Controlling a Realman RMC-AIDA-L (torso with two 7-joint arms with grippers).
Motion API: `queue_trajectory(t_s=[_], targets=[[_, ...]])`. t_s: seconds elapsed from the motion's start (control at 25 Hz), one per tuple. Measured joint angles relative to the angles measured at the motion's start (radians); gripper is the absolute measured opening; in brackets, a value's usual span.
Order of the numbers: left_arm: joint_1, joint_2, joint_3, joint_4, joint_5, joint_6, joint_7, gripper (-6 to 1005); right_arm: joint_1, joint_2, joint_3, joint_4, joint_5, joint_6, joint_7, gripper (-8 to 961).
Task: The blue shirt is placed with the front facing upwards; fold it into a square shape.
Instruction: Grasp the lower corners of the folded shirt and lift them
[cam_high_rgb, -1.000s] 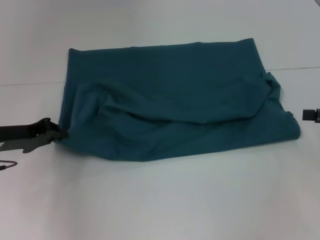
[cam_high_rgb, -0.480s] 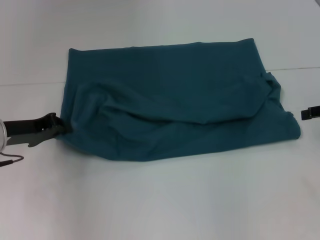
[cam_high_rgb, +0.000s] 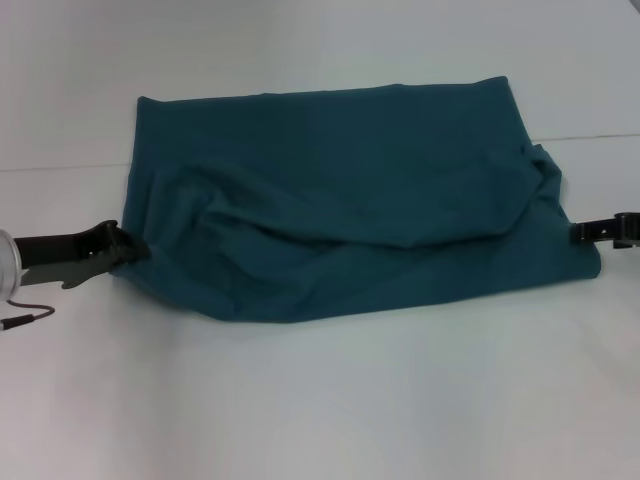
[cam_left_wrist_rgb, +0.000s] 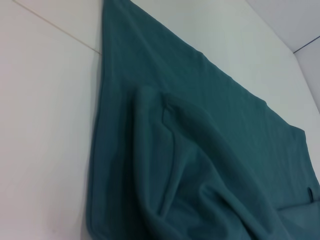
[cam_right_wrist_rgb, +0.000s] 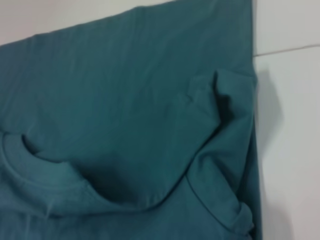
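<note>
We are looking at a white table (cam_high_rgb: 320, 400), and the blue shirt (cam_high_rgb: 350, 200) is lying directly on it. It is sitting folded and rumpled, spreading across the middle.

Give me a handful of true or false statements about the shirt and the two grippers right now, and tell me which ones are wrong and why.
1. The blue shirt lies spread out flat with its chest lettering showing. False: it is folded over into a rumpled band, and no lettering shows.
2. The left gripper is at the shirt's left edge, low by the table. True.
3. The right gripper hangs high above the middle of the shirt. False: it sits low at the shirt's right edge.
4. The shirt's far edge is straighter than its near edge. True: the near side bulges with loose folds.
5. A second garment lies beside the shirt. False: only the one shirt is on the table.
</note>
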Motion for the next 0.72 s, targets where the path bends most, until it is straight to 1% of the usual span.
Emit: queue_trajectory(t_s=[0.24, 0.36, 0.52, 0.72], targets=[[-0.001, -0.002, 0.000, 0.000, 0.000, -0.003, 0.001, 59, 0.018, 0.009, -0.036, 0.073, -0.001, 0.090, -0.003, 807], [-0.001, -0.002, 0.000, 0.000, 0.000, -0.003, 0.001, 62, 0.021, 0.019, -0.043, 0.086, -0.001, 0.118, -0.003, 807], [0.003, -0.002, 0.000, 0.000, 0.000, -0.005, 0.001, 65, 0.028, 0.033, -0.044, 0.088, 0.001, 0.133, -0.003, 806], [0.008, -0.004, 0.000, 0.000, 0.000, -0.007, 0.001, 70, 0.042, 0.039, -0.054, 0.103, -0.002, 0.137, -0.005, 806]])
